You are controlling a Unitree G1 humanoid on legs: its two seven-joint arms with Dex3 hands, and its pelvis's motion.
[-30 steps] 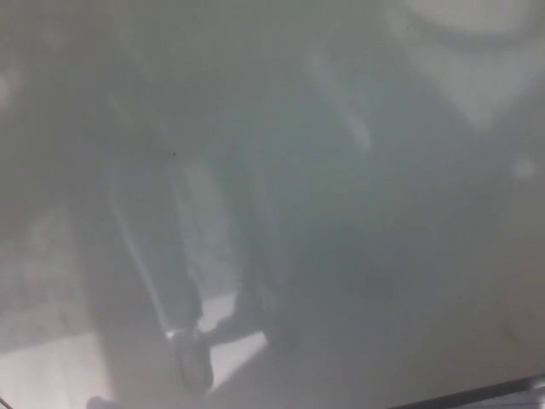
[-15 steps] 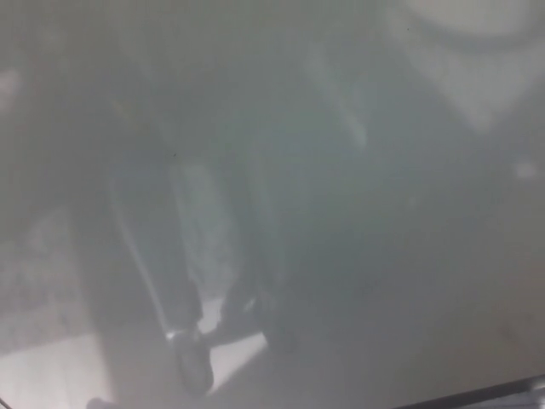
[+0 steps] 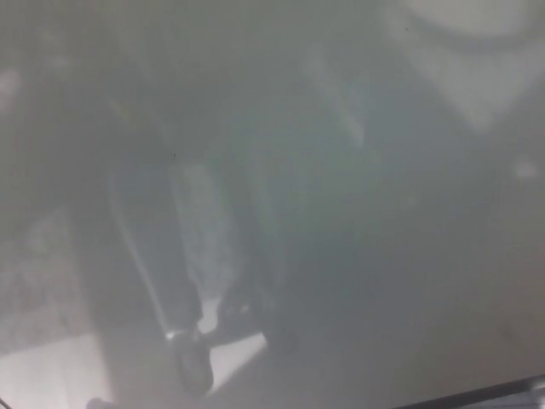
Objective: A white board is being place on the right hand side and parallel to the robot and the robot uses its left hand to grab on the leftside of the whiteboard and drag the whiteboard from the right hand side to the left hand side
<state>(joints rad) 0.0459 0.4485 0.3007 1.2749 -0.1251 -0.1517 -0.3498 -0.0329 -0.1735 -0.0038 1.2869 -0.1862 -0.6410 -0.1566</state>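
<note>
The glossy grey-white whiteboard surface (image 3: pixel 358 213) fills nearly the whole view, its dark frame edge (image 3: pixel 477 394) at the bottom right corner. Only hazy reflections show; neither robot hand is visible. The whiteboard is still; the next move needs a steady leftward pull.

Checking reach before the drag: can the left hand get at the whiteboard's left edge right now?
Can't confirm. The whiteboard fills nearly the whole head view as a hazy, reflective sheet; only a dark edge strip shows, bottom right. No left edge and no hand are visible, so reach can't be judged.
</note>
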